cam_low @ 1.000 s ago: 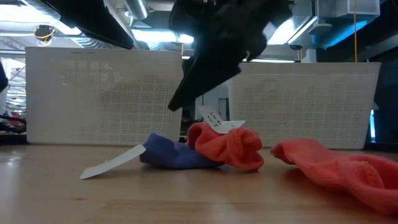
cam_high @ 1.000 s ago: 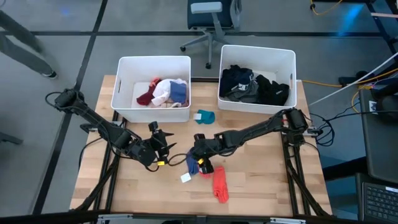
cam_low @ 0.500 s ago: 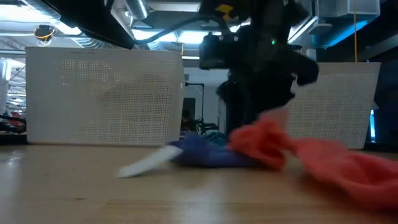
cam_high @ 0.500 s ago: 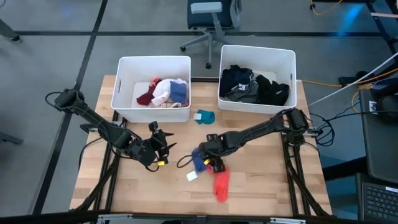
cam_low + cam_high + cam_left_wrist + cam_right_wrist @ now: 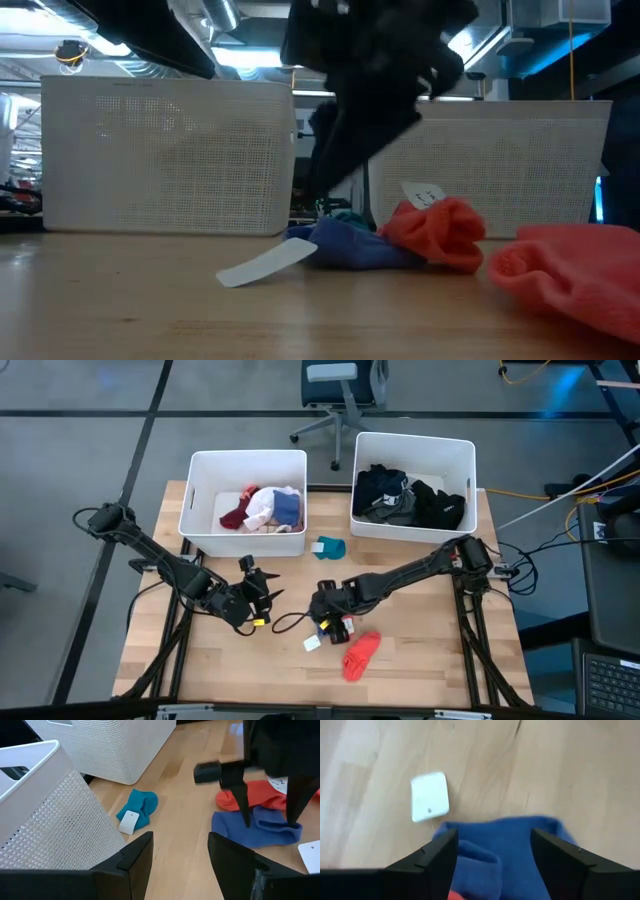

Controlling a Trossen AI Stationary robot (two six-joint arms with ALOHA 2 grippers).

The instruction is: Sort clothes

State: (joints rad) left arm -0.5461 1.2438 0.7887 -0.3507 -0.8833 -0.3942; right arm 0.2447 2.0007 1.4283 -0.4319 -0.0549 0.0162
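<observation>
A blue garment (image 5: 257, 830) with a white tag (image 5: 312, 643) lies on the table beside a small bunched red garment (image 5: 440, 235). A larger red garment (image 5: 360, 654) lies bunched nearer the front edge. My right gripper (image 5: 494, 840) is open, slanting down over the blue garment (image 5: 505, 860), one finger on either side of it. My left gripper (image 5: 180, 865) is open and holds nothing, left of the pile (image 5: 262, 598). A teal garment (image 5: 330, 547) lies in front of the bins. My right gripper stands with its open fingers (image 5: 247, 817) pointing down at the blue garment's far edge. I cannot tell whether the fingertips touch the cloth. Nothing is lifted.
Two white bins stand at the back: the left one (image 5: 245, 456) holds maroon, white and blue clothes, the right one (image 5: 415, 440) black and grey ones. Bare wood shows at the front left and the right of the table.
My right gripper shifted a little toward the table's right, then came back over the blue garment. The blue garment and small red one slid to the right with their tags. The larger red garment, which lay stretched out, is now bunched and turned.
</observation>
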